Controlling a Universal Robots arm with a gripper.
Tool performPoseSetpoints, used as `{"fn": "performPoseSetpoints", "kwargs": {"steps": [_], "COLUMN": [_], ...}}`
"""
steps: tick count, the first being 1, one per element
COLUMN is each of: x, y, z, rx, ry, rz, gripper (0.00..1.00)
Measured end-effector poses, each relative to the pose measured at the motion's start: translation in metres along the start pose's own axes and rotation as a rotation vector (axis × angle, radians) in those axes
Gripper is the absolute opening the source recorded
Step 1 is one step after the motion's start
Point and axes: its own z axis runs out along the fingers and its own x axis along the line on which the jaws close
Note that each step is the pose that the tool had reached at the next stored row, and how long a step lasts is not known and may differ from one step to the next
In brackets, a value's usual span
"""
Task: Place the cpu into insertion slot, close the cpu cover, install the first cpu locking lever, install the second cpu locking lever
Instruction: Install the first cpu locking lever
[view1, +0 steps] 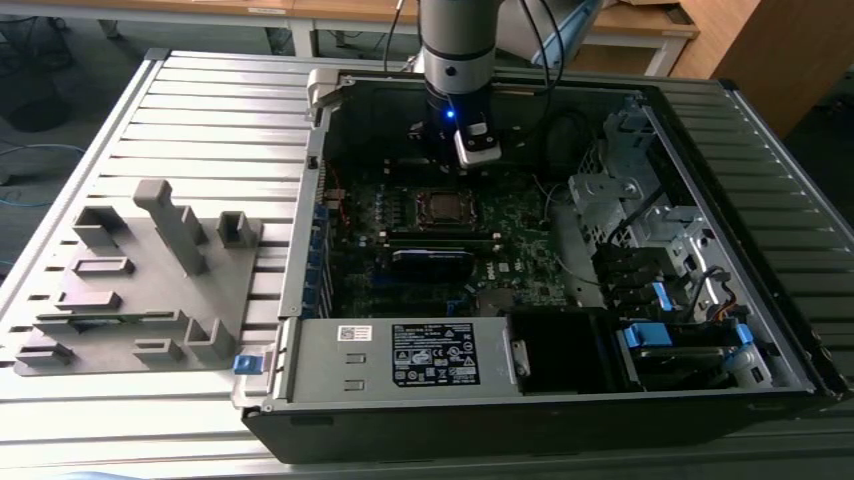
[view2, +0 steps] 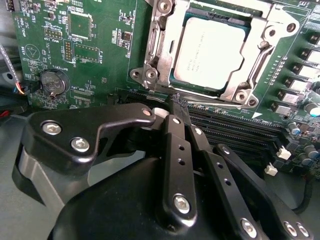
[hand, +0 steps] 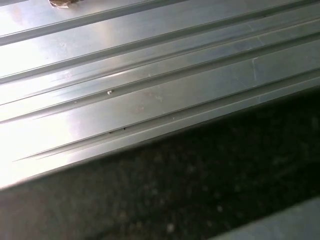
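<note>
Ribbed metal table (view1: 200, 110) carries the open computer case (view1: 300, 240) in the exterior view, with the gripper (view1: 454, 155) poised just above the insertion slot (view1: 441, 207). Over to the second wrist view: the cpu (view2: 207, 50) sits in the slot with the cpu cover (view2: 252, 75) lying flat around it, it seems. The fingers (view2: 175, 145) are pressed together, holding nothing, tips close to the socket's edge. Danger: a slanted push could skid onto the memory slots (view2: 235, 132). The first wrist view looks across ribbed metal (hand: 150, 75).
</note>
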Motion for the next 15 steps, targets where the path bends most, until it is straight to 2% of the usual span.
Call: {"fn": "performPoseSetpoints", "kwargs": {"steps": [15], "x": [0.0008], "y": [0.0019], "z": [0.0008], "rx": [0.0014], "ry": [-0.0010], "rz": [0.011], "gripper": [0.11]}}
